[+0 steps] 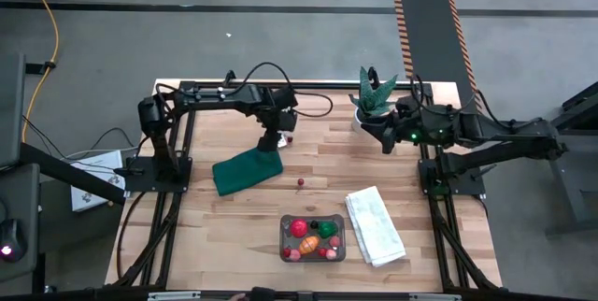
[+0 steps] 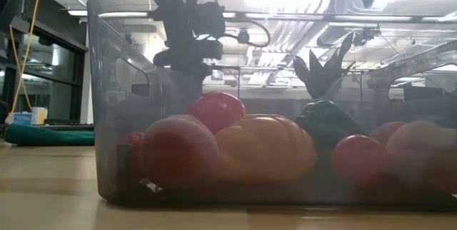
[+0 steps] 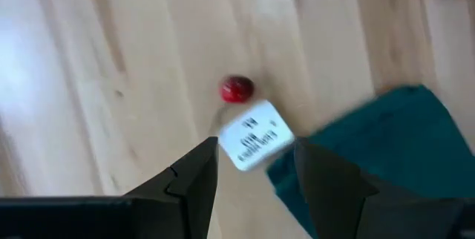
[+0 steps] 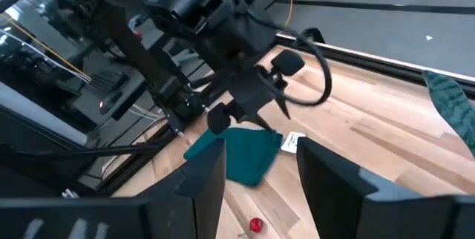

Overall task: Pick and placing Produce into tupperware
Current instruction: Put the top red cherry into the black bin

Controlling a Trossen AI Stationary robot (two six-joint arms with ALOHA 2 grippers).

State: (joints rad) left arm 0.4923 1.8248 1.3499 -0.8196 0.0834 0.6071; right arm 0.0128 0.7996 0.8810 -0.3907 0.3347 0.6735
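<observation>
Tupperware (image 1: 312,237): approx 7 produce pcs inside, 2 red pcs (image 1: 300,183) loose; both end effectors (image 3: 252,166) part-open, empty.

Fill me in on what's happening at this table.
A two-armed robot is sorting toy produce into a clear tupperware near the table's front edge; it already holds several pieces. The left gripper hovers open and empty above the green cloth, with a small red piece on the wood just beyond its fingers. The right gripper waits, open, by the potted plant. Another red piece lies mid-table.
</observation>
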